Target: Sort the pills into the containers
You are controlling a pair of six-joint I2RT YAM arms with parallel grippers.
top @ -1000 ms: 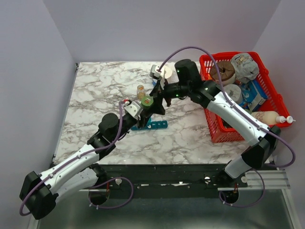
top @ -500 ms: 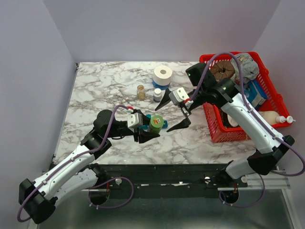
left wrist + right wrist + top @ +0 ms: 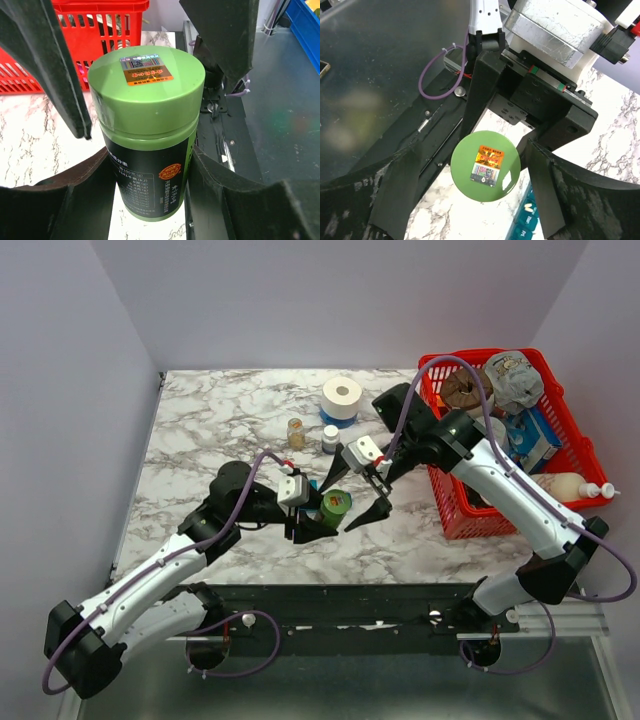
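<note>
My left gripper [image 3: 322,517] is shut on an upright green pill bottle [image 3: 336,506] with a green lid and a sticker on top. In the left wrist view its fingers [image 3: 75,192] press both sides of the bottle [image 3: 150,125]. My right gripper [image 3: 352,492] is open and hovers over the lid, one finger on each side, not touching. The right wrist view looks straight down on the lid [image 3: 485,165]. The teal pill organizer [image 3: 522,227] lies on the table just beside the bottle, mostly hidden, with pale pills in one open compartment.
A red mesh basket [image 3: 452,510] full of items stands at the right. A white roll [image 3: 342,395], a small amber bottle [image 3: 296,432] and a small white bottle [image 3: 330,438] stand at the back centre. The table's front edge is close in front of the bottle.
My left gripper has carried the green bottle from the table's middle toward the front. My right gripper was already open and has also moved toward the front, over the lid.
</note>
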